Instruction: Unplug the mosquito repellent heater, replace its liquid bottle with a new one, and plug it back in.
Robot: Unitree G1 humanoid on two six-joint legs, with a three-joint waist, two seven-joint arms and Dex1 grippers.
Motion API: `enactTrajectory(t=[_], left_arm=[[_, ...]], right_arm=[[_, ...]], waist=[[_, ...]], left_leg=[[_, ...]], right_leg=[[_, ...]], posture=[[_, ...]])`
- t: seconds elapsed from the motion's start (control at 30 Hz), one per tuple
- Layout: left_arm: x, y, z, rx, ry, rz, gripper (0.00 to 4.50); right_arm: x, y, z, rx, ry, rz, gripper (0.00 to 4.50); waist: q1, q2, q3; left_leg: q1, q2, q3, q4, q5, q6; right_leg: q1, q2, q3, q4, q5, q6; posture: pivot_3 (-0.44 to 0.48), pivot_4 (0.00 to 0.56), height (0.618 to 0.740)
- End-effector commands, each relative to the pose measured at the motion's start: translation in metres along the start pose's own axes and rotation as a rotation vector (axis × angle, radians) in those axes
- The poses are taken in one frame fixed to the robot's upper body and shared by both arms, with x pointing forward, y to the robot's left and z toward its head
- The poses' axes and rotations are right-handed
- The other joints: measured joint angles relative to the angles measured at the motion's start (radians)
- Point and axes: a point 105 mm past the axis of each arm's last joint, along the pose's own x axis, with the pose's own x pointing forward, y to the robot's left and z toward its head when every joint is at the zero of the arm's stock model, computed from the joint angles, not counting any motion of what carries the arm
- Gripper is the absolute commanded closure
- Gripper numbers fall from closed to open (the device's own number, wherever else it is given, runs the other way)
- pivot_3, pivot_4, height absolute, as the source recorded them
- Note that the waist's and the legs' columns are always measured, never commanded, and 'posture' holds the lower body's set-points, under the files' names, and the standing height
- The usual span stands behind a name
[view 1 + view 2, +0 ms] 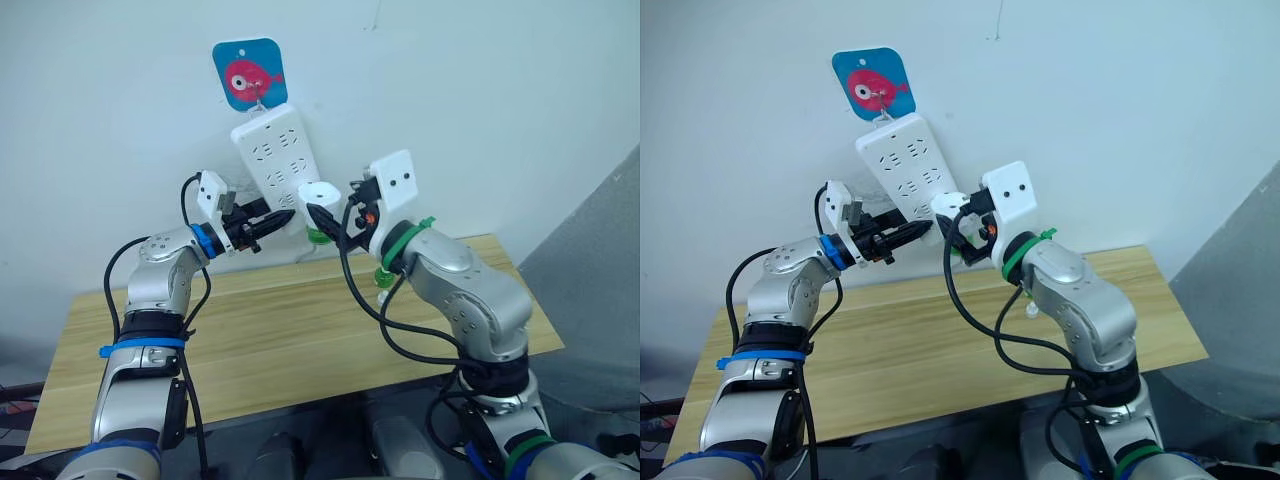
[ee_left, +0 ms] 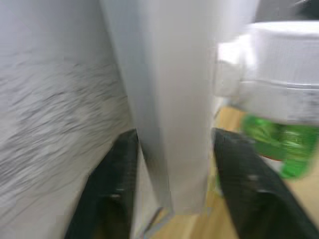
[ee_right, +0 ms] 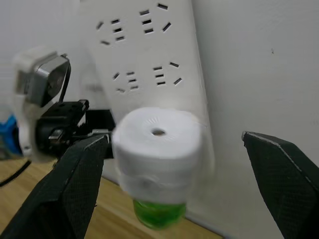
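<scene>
White wall rises behind the wooden bench (image 1: 300,340), with a power strip (image 1: 280,165) hanging above its far edge. Left tool (image 1: 278,219) grips the strip's lower end, steadying it. Heater (image 3: 157,149), green bottle beneath, sits plugged in at the strip's bottom. Right tool (image 3: 174,184) stands spread wide around it, not touching. Plugging back in is done; next, back both tools away.
</scene>
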Motion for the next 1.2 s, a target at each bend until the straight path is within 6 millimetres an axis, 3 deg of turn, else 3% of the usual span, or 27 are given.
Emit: enactTrajectory(t=[0.03,0.13,0.37,0.57,0.67,0.83,1.0,1.2], left_arm=[[-0.014,0.024,0.017,0.107,-0.018,0.115,0.88],[-0.024,0.034,0.013,0.134,0.008,0.175,0.03],[-0.049,0.037,0.017,0.185,-0.005,0.236,0.03],[-0.091,0.004,0.008,0.177,0.046,0.182,0.03],[-0.106,-0.040,0.006,0.155,0.079,0.049,0.00],[-0.113,-0.109,0.012,0.152,0.063,-0.141,0.00],[-0.110,-0.138,0.022,0.126,0.008,-0.178,0.00],[-0.105,-0.150,0.024,0.103,-0.003,-0.200,0.00]], right_arm=[[-0.012,0.006,0.009,-0.048,-0.032,0.051,0.00],[-0.016,0.006,0.005,-0.075,-0.013,0.070,0.00],[-0.024,0.013,-0.001,-0.171,0.007,0.153,0.00],[-0.033,0.021,-0.005,-0.233,0.015,0.276,0.00],[-0.035,0.029,-0.003,-0.214,-0.001,0.353,0.57],[-0.032,0.040,-0.007,-0.233,0.013,0.425,2.38],[-0.021,0.042,-0.010,-0.254,0.011,0.404,4.33],[0.000,0.026,-0.011,-0.250,0.004,0.276,4.47]], waist=[[-0.001,0.000,0.000],[0.001,0.000,0.000],[-0.004,0.000,0.000],[0.007,0.000,0.000],[0.020,-0.001,0.000],[0.061,-0.002,0.000],[0.089,-0.002,0.000],[0.098,-0.002,0.000]], left_leg=[[0.000,0.001,0.000,0.000,0.000,0.000],[0.000,0.001,0.000,0.000,0.000,0.000],[0.011,0.004,0.001,0.000,0.001,0.000],[0.009,0.006,0.000,-0.003,0.000,0.000],[0.007,0.004,0.001,-0.002,0.000,0.000],[0.010,0.003,0.002,-0.002,0.000,0.000],[0.011,0.003,0.002,-0.001,0.000,0.000],[0.011,0.003,0.004,-0.001,0.000,0.000]], right_leg=[[0.000,0.001,0.000,0.000,0.000,0.000],[0.000,0.001,0.000,0.000,0.000,0.000],[0.008,0.006,0.001,0.000,0.002,-0.002],[0.007,0.007,0.001,-0.003,0.001,-0.003],[0.007,0.003,0.001,-0.005,0.001,-0.002],[0.009,0.001,0.001,-0.006,0.001,-0.002],[0.010,0.003,0.000,-0.006,0.001,-0.002],[0.010,0.004,0.000,-0.006,0.001,-0.002]], posture=[[-0.174,0.141,0.740],[-0.162,0.141,0.740],[-0.148,0.144,0.740],[-0.115,0.145,0.740],[-0.087,0.143,0.740],[-0.067,0.143,0.740],[-0.061,0.148,0.740],[-0.057,0.149,0.740]])
